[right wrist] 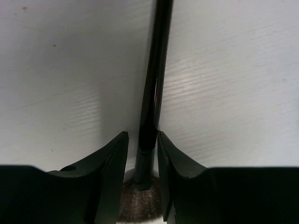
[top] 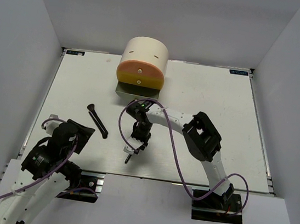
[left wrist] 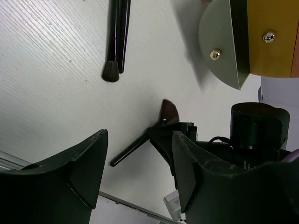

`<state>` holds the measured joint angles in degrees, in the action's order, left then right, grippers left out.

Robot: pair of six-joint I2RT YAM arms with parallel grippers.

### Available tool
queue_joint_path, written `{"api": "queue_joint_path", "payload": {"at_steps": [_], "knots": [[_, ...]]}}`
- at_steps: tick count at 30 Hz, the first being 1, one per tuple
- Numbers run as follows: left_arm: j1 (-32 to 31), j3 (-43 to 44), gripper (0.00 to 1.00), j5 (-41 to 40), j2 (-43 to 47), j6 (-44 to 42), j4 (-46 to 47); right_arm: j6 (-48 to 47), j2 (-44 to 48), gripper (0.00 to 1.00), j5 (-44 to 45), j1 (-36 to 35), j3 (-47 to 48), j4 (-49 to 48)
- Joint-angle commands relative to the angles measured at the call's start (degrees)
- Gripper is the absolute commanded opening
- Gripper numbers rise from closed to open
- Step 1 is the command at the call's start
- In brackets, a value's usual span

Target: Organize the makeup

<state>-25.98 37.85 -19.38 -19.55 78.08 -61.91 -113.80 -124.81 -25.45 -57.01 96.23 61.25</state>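
Note:
A black fan brush (right wrist: 154,88) lies under my right gripper (top: 136,142), its handle end (top: 127,158) pointing to the near edge. In the right wrist view the right gripper (right wrist: 142,135) has its jaws narrow around the handle just above the brown bristles (right wrist: 142,205). The left wrist view shows the fan brush (left wrist: 133,150) too. A thin black stick brush (top: 98,120) lies to its left, also in the left wrist view (left wrist: 112,46), with a second thin shaft alongside. My left gripper (left wrist: 140,134) is open and empty at the near left (top: 79,134). The tubes, bottle and lipsticks are out of view.
The round cream box (top: 144,53) stands at the back centre, with an orange drawer front (top: 139,76) and a grey drawer (top: 128,91) pulled open below it. The grey drawer also shows in the left wrist view (left wrist: 219,51). Grey walls enclose the white table (top: 222,110).

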Motion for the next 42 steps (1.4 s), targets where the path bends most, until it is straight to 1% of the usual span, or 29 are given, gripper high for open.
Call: {"api": "queue_joint_path", "payload": {"at_steps": [1,5,6,7,8,9,12,13,14,15,16,18,19,20,22,23,25,27,28,31,32,34,36,37,39,42], "knots": [[0.2,-0.1,0.67,0.0,0.1,1.1,-1.1,-23.6,-4.1,0.38,6.2,-0.2,-2.7,6.8],[0.2,-1.0,0.67,0.7,0.0,1.0,0.2,-16.5,-3.5,0.31,5.8,-0.1,-4.6,6.0],[0.2,-1.5,0.67,1.0,-0.1,0.9,0.5,-12.3,-3.4,0.28,5.3,0.0,-5.0,5.5],[0.2,-1.9,0.67,1.2,-0.1,1.0,0.9,-10.2,-3.2,0.26,4.6,0.3,-5.3,4.8],[0.2,-2.1,0.67,1.4,-0.1,0.9,1.4,-8.0,-3.0,0.21,3.6,0.2,-5.7,4.6],[0.2,-2.4,0.67,1.4,-0.5,1.0,1.8,-3.4,-2.7,0.19,2.7,0.8,-5.9,4.3],[0.2,-3.1,0.67,1.6,-0.7,0.8,2.7,3.1,-1.3,0.09,-1.3,1.5,-6.7,3.3],[0.2,-3.3,0.67,1.5,-0.9,0.8,3.0,7.3,0.1,0.04,-3.8,2.4,-6.8,2.8],[0.2,-3.3,0.67,1.5,-1.0,0.8,3.1,9.2,0.8,0.04,-5.2,2.8,-6.8,2.6],[-0.3,-3.4,0.67,1.5,-1.1,0.8,3.4,11.6,1.8,0.0,-6.5,3.8,-7.0,2.0],[-0.3,-3.7,0.67,1.5,-1.3,0.8,3.6,16.7,2.8,0.0,-9.2,4.9,-7.1,1.5],[-0.3,-4.0,0.67,1.4,-1.7,0.7,4.1,21.5,6.5,0.0,-11.6,7.0,-7.5,-1.0],[-0.3,-4.4,0.67,1.4,-1.9,0.6,4.7,27.8,9.1,0.0,-13.1,8.0,-7.6,-2.2],[-0.3,-4.6,0.68,1.4,-2.1,0.5,5.1,31.1,10.6,0.0,-13.5,9.3,-7.9,-5.6],[-0.3,-5.3,0.68,1.5,-2.6,0.5,6.2,36.4,14.6,0.0,-13.7,10.5,-7.9,-8.4],[-0.3,-5.6,0.68,1.6,-2.8,0.4,6.6,41.7,15.6,0.0,-13.6,12.3,-7.7,-11.2],[-0.3,-6.5,0.68,2.1,-3.4,0.1,8.0,45.6,18.4,0.0,-12.9,14.0,-6.8,-13.4],[-0.3,-6.9,0.68,2.7,-4.1,-0.4,9.4,50.9,19.4,0.0,-12.6,15.2,-5.3,-15.9],[-0.3,-7.3,0.68,2.9,-4.4,-0.6,10.0,52.8,19.8,0.0,-12.2,16.0,-3.1,-16.8],[-0.3,-7.4,0.68,3.2,-5.5,-1.2,11.2,60.8,18.8,0.0,-10.0,17.2,0.9,-20.6],[-0.3,-7.4,0.68,3.2,-5.9,-1.4,11.3,64.0,18.3,0.0,-9.7,17.9,3.7,-21.6],[-0.3,-7.4,0.68,3.2,-6.3,-1.8,11.7,67.2,17.0,0.0,-7.6,18.1,6.6,-26.2],[-0.3,-7.5,0.68,3.3,-6.6,-2.0,11.9,70.4,16.3,0.0,-5.6,18.1,7.5,-30.2],[-0.3,-7.5,0.68,3.4,-6.5,-2.1,11.9,71.0,15.4,0.0,-3.6,17.9,8.4,-34.1],[-0.3,-7.7,0.68,3.5,-6.2,-2.1,12.0,71.3,12.8,0.0,-1.3,17.6,10.2,-36.7],[-0.3,-7.9,0.68,3.6,-5.8,-2.0,11.9,72.0,7.5,0.0,0.6,17.4,16.7,-37.3]]}}
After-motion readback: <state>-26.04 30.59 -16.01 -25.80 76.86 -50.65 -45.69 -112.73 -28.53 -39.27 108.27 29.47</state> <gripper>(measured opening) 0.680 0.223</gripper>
